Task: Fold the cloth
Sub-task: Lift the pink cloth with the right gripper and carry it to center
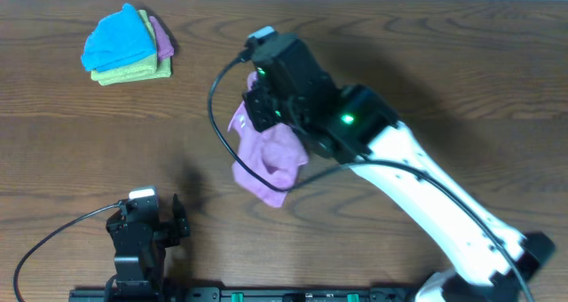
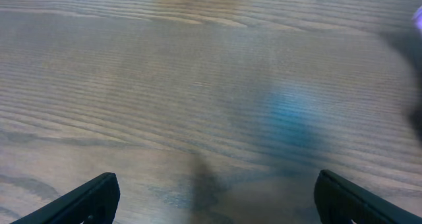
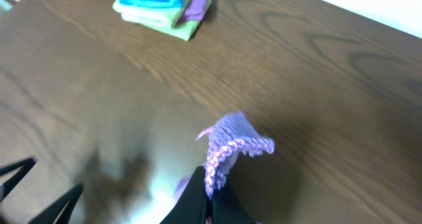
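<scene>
The lilac cloth [image 1: 269, 157] hangs bunched in the middle of the table, its lower part drooping toward the wood. My right gripper [image 1: 260, 100] is shut on the cloth's upper edge and holds it up. In the right wrist view a tuft of the cloth [image 3: 232, 143] sticks out above the closed fingers [image 3: 210, 199]. My left gripper [image 1: 146, 222] rests near the front edge, left of the cloth, open and empty. The left wrist view shows its spread fingers [image 2: 217, 194] over bare wood.
A stack of folded cloths, bright blue [image 1: 120, 37] on yellow-green [image 1: 133, 71] with a purple piece, lies at the back left; it also shows in the right wrist view [image 3: 158, 3]. A black cable [image 1: 217, 115] loops left of the right arm.
</scene>
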Robot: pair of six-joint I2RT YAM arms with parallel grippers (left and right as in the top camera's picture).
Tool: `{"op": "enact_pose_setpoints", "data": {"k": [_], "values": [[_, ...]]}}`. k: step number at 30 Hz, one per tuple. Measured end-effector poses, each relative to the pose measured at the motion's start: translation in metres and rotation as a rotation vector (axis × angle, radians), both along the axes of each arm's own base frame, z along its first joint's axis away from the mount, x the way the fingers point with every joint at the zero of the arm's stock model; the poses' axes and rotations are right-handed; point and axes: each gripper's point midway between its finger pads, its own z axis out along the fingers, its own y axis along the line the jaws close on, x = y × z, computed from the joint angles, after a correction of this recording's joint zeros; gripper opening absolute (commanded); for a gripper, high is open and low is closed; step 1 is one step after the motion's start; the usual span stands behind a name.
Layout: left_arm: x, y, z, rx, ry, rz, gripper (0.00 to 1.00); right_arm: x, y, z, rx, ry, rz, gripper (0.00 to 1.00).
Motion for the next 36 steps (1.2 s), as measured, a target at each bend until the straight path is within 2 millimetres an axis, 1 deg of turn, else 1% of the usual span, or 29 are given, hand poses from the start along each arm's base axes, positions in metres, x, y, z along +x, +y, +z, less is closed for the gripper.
{"op": "enact_pose_setpoints", "data": {"k": [2, 4, 5, 7, 9, 10, 12, 14, 15, 16, 17, 18, 19, 20, 23, 25, 27, 30, 33, 36], "values": [[0.000, 0.000, 0.000, 0.000, 0.000, 0.000, 0.95, 0.013, 0.010, -0.016, -0.007, 0.003, -0.009, 0.01], [0.000, 0.000, 0.000, 0.000, 0.000, 0.000, 0.95, 0.027, 0.015, -0.034, -0.022, 0.013, -0.023, 0.01], [0.000, 0.000, 0.000, 0.000, 0.000, 0.000, 0.95, 0.031, 0.015, -0.039, -0.027, 0.016, -0.029, 0.01], [0.000, 0.000, 0.000, 0.000, 0.000, 0.000, 0.95, 0.047, 0.007, -0.053, -0.051, 0.025, -0.063, 0.01], [0.000, 0.000, 0.000, 0.000, 0.000, 0.000, 0.95, 0.063, -0.008, -0.064, -0.078, 0.030, -0.102, 0.01], [0.000, 0.000, 0.000, 0.000, 0.000, 0.000, 0.95, 0.077, -0.023, -0.070, -0.101, 0.027, -0.138, 0.01], [0.000, 0.000, 0.000, 0.000, 0.000, 0.000, 0.95, 0.098, -0.049, -0.075, -0.132, 0.014, -0.192, 0.01], [0.000, 0.000, 0.000, 0.000, 0.000, 0.000, 0.95, 0.116, -0.072, -0.077, -0.154, -0.005, -0.237, 0.01], [0.000, 0.000, 0.000, 0.000, 0.000, 0.000, 0.95, 0.129, -0.088, -0.078, -0.164, -0.018, -0.269, 0.01], [0.000, 0.000, 0.000, 0.000, 0.000, 0.000, 0.95, 0.140, -0.104, -0.078, -0.172, -0.028, -0.300, 0.15], [0.000, 0.000, 0.000, 0.000, 0.000, 0.000, 0.95, 0.152, -0.123, -0.081, -0.183, -0.035, -0.337, 0.45], [0.000, 0.000, 0.000, 0.000, 0.000, 0.000, 0.95, 0.161, -0.138, -0.084, -0.194, -0.039, -0.366, 0.79], [0.000, 0.000, 0.000, 0.000, 0.000, 0.000, 0.95, 0.173, -0.162, -0.092, -0.214, -0.032, -0.412, 0.99], [0.000, 0.000, 0.000, 0.000, 0.000, 0.000, 0.95, 0.180, -0.180, -0.104, -0.235, -0.011, -0.443, 0.99], [0.000, 0.000, 0.000, 0.000, 0.000, 0.000, 0.95, 0.186, -0.214, -0.134, -0.285, 0.059, -0.495, 0.99], [0.000, 0.000, 0.000, -0.001, 0.000, -0.001, 0.95, 0.186, -0.227, -0.142, -0.300, 0.087, -0.516, 0.99], [0.000, -0.003, 0.000, -0.009, 0.001, -0.014, 0.95, 0.182, -0.229, -0.142, -0.302, 0.102, -0.514, 0.99], [0.001, -0.010, -0.001, -0.031, 0.004, -0.048, 0.95, 0.167, -0.217, -0.134, -0.274, 0.136, -0.468, 0.99], [0.003, -0.021, 0.001, -0.067, -0.010, -0.105, 0.95, 0.139, -0.192, -0.117, -0.226, 0.187, -0.413, 0.99], [0.009, -0.034, 0.010, -0.112, -0.055, -0.161, 0.96, 0.119, -0.165, -0.114, -0.199, 0.230, -0.361, 0.96]]}}
